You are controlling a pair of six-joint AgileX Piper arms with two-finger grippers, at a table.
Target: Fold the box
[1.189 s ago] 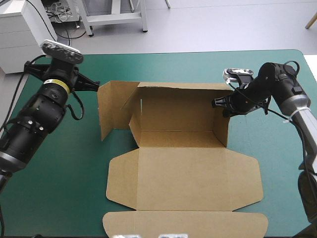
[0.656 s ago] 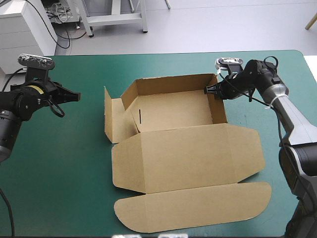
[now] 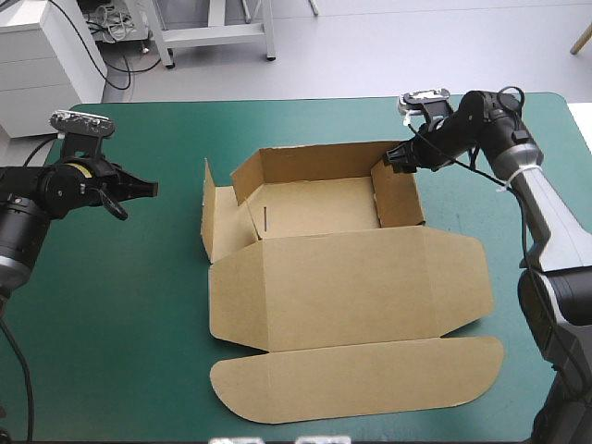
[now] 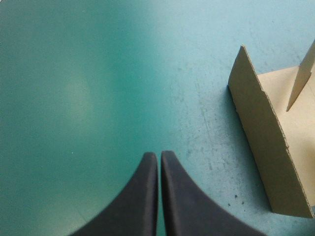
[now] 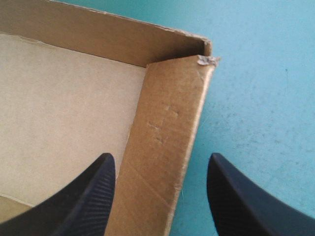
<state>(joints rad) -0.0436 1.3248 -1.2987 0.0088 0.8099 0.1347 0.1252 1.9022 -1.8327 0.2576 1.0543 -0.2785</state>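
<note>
Box: brown, mid-table on teal-green cover, part-formed.
- Far wall up. Right wall up, meets far wall at the far-right corner.
- Left side panel stands upright but splays out from the tray's left side, not tucked.
- Lid lies flat toward the near edge. Its rounded end flap is flat too, nearest you.

Right gripper: at the box's far-right corner. In your R wrist view the right gripper has its fingers wide apart, straddling the right wall. One finger is over the tray floor inside, the other is outside over the cover. The wall sits between them, not clamped. Can't tell if either finger touches the board. Small torn nick shows at the wall's top corner.

Left gripper: well apart from the box, off to its left, high over bare cover. In L wrist view the left gripper has its fingers pressed together in one point, nothing between them. The splayed side panel shows ahead and off to one side, edge-on, clear of the fingers.
</note>
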